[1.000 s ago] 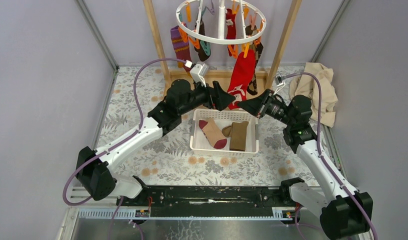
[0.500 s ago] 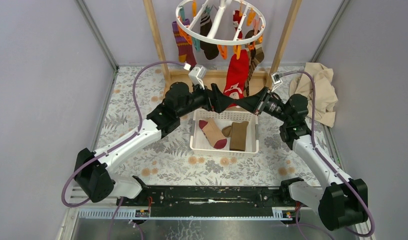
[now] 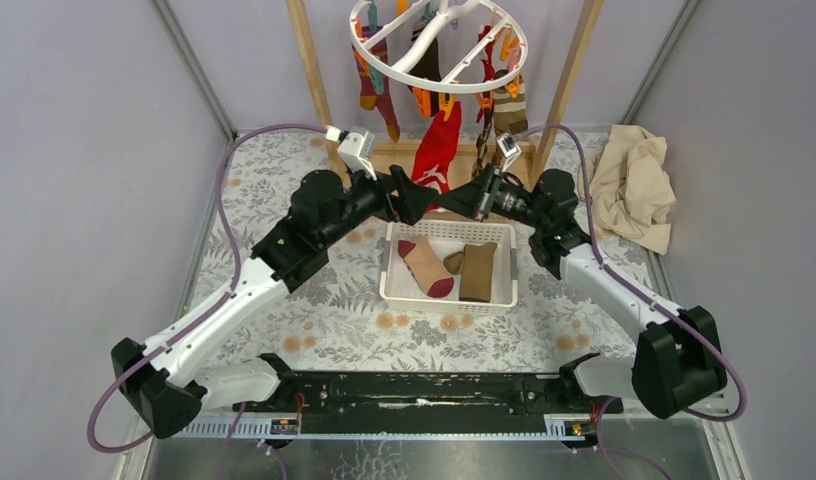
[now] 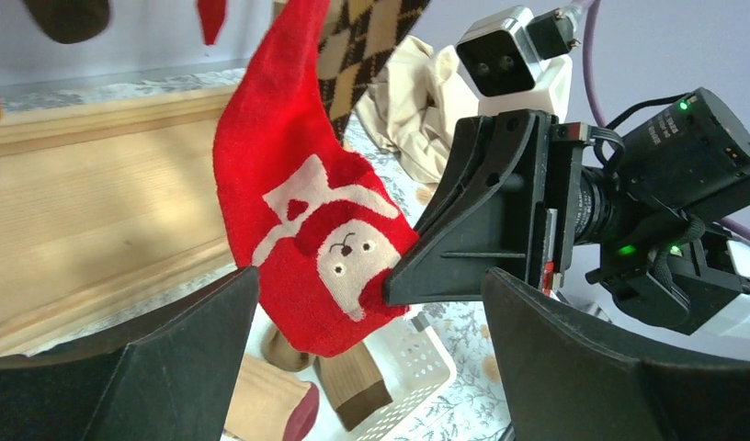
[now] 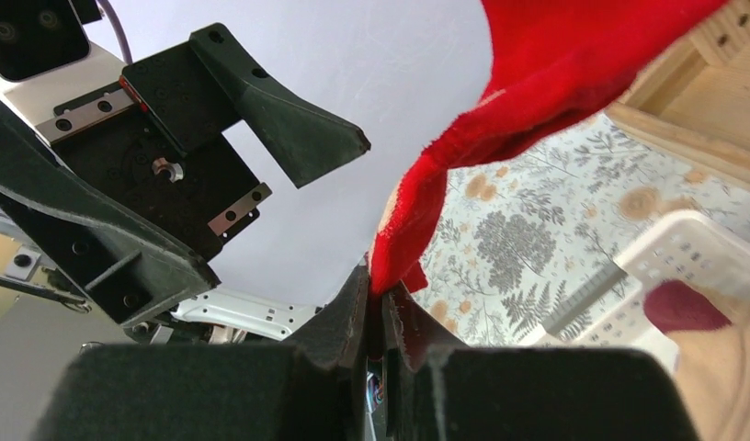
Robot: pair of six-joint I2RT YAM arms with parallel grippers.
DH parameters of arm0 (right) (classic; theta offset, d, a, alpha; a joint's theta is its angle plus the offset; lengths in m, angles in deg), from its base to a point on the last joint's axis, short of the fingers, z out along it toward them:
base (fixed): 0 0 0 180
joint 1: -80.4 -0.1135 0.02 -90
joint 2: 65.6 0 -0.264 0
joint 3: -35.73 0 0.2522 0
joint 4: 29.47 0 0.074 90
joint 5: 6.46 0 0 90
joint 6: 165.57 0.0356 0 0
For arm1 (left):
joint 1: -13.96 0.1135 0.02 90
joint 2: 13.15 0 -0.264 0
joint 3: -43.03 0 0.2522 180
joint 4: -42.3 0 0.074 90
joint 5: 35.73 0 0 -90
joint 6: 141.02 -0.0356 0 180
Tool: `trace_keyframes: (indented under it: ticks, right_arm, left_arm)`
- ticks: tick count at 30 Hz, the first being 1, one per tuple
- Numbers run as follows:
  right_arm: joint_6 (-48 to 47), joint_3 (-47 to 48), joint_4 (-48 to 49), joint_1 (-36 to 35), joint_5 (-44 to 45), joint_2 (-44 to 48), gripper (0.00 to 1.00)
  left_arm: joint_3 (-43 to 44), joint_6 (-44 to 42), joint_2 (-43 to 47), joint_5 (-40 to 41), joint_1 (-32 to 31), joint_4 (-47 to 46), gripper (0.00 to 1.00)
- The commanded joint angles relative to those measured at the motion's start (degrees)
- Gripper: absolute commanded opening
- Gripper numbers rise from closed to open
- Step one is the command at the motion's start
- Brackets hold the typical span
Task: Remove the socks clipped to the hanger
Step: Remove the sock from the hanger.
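The basket (image 3: 387, 272) is closest, with a tan sock (image 3: 425, 265) and a brown sock (image 3: 477, 272) lying in it. Just behind the basket the two grippers meet nose to nose. The right gripper (image 5: 376, 296) is pinched tight on the toe of the red sock (image 4: 298, 211). The left gripper (image 3: 416, 197) has its fingers spread wide either side of that toe, holding nothing. The red sock runs up from there to the hanger (image 3: 439, 88), above and behind the basket. It's clipped on there, and more socks (image 3: 369, 85) dangle off the tilted ring.

Bright, even light with soft shadows throughout; the right wrist view blurs its own near fingers (image 5: 353, 312).
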Motion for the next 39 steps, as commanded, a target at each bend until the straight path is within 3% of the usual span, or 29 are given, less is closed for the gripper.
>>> trace_keyframes:
  ticks: [1,13,27,39]
  right_arm:
    - [-2.76,6.64,1.42,-3.77,2.24,-3.14,0.07]
    - [-7.6,20.25,-9.25,-10.49,4.48,-14.14,0.04]
    - [-16.89,15.7,-23.62,-10.39,11.52,-3.56,0.03]
    - [-16.07,13.51,-24.51,-7.0,8.13,0.75,0.02]
  left_arm:
    - [0.68,-2.22,3.73,4.84,1.64,4.75,0.99]
    - [1.65,-3.83,6.9,6.34,4.77,9.58,0.99]
    - [13.56,-3.58,-3.47,1.46,4.92,6.66,0.99]
    - [23.61,-1.59,-13.76,-2.43,4.85,1.68,0.99]
